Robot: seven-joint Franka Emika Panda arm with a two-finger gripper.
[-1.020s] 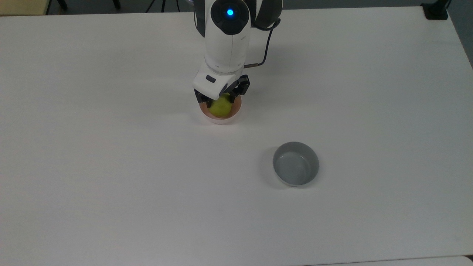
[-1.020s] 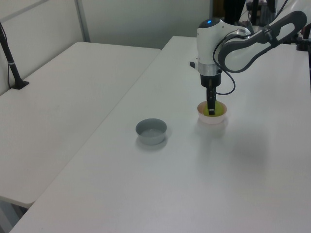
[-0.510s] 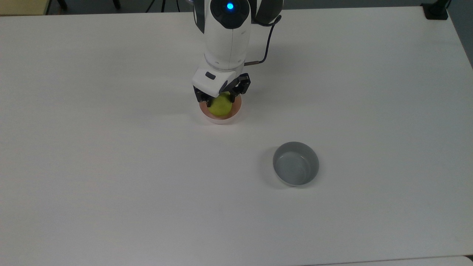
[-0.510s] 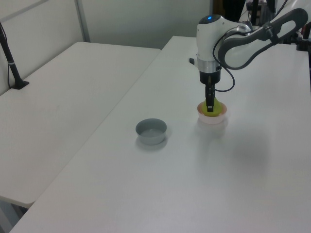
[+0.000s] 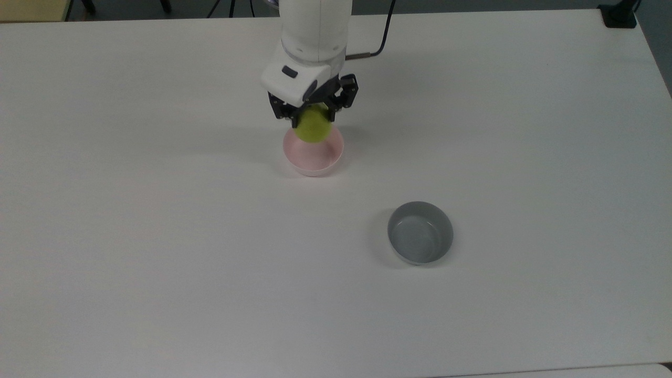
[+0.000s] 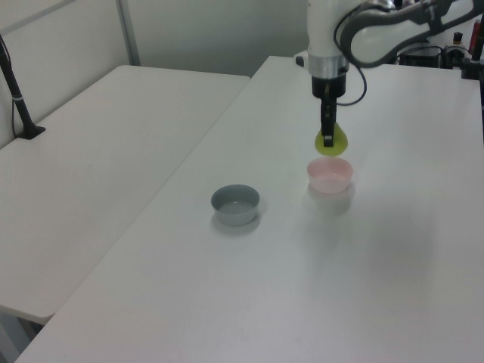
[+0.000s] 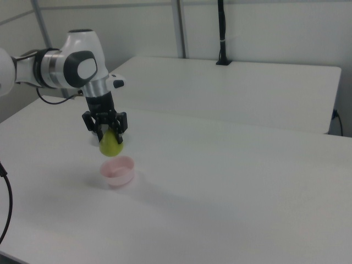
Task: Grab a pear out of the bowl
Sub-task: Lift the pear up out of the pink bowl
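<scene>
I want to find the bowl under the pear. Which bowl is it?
The pink bowl, right below the lifted pear. The grey bowl sits apart, nearer the top view's bottom right.

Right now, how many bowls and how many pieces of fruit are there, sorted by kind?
Bowls: 2, the pink bowl and the grey bowl
Pears: 1, the pear, held in the gripper above the pink bowl
Total: 3

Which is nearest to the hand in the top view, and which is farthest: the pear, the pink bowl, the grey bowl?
1. The pear: held in the hand.
2. The pink bowl: just below the hand.
3. The grey bowl: far off, toward the top view's lower right.
</scene>
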